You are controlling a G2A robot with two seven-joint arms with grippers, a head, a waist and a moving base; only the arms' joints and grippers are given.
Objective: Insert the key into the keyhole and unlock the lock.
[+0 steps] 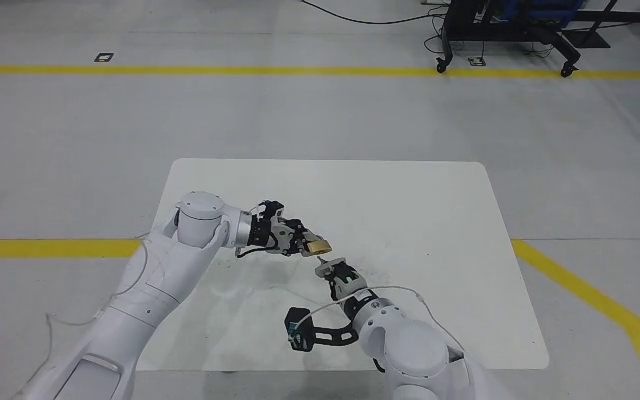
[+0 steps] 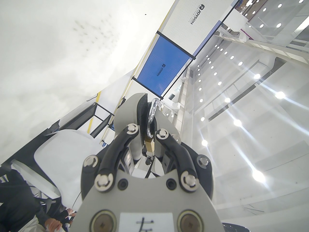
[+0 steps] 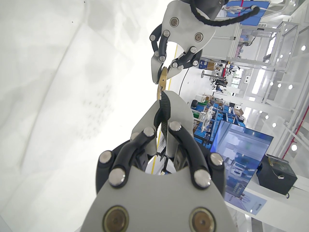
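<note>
A brass padlock (image 1: 317, 244) is held above the white table (image 1: 430, 210), with my left gripper (image 1: 300, 240) shut on it. In the left wrist view its silver shackle (image 2: 153, 111) stands up between the fingers and the brass body (image 2: 150, 145) sits deeper in. My right gripper (image 1: 328, 266) is just in front of the lock, shut on the key (image 1: 323, 262), with its tip at the lock's near end. In the right wrist view the lock (image 3: 161, 85) shows edge-on between the left gripper (image 3: 164, 71) and my right gripper (image 3: 163, 97). The key is mostly hidden by the fingers.
Both grippers meet over the table's middle, slightly left of centre. Bare tabletop lies to the right and at the back. A black wheeled frame (image 1: 510, 30) stands on the floor far behind, beyond the yellow line.
</note>
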